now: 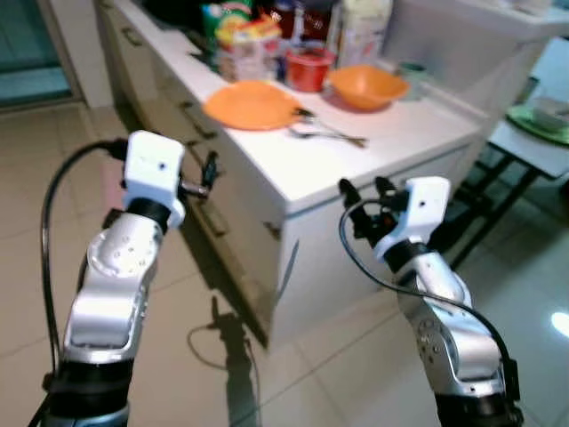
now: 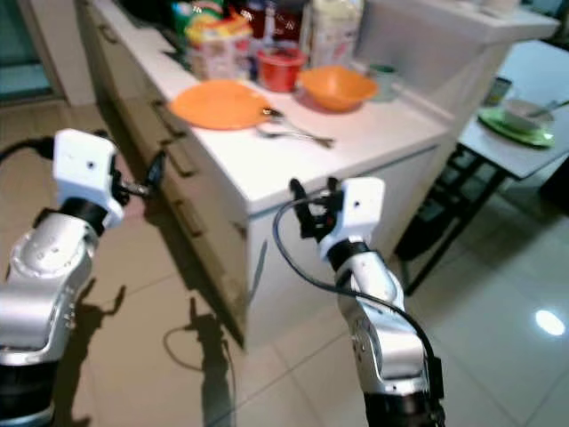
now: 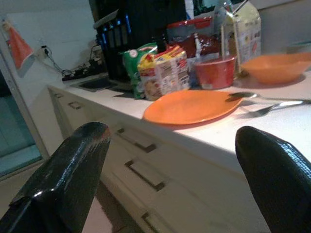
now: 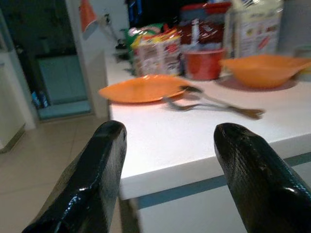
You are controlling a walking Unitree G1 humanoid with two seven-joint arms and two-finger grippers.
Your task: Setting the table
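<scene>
Left gripper (image 1: 210, 171) is held in the air beside the drawer fronts of the white counter (image 1: 391, 142), fingers spread, nothing grasped. On the countertop an orange plate (image 1: 252, 104) is seen near the front edge; a spoon (image 1: 313, 116) lies with its bowl on the plate rim, a fork (image 1: 327, 135) just beside it. Behind them: snack packets (image 1: 240, 40), a red cup (image 1: 308, 68), an orange bowl (image 1: 366, 86). Right gripper (image 1: 366, 189) is raised just off the counter's corner, fingers apart, empty. A green plate (image 2: 514, 127) sits on a side table (image 2: 533, 156) at far right.
</scene>
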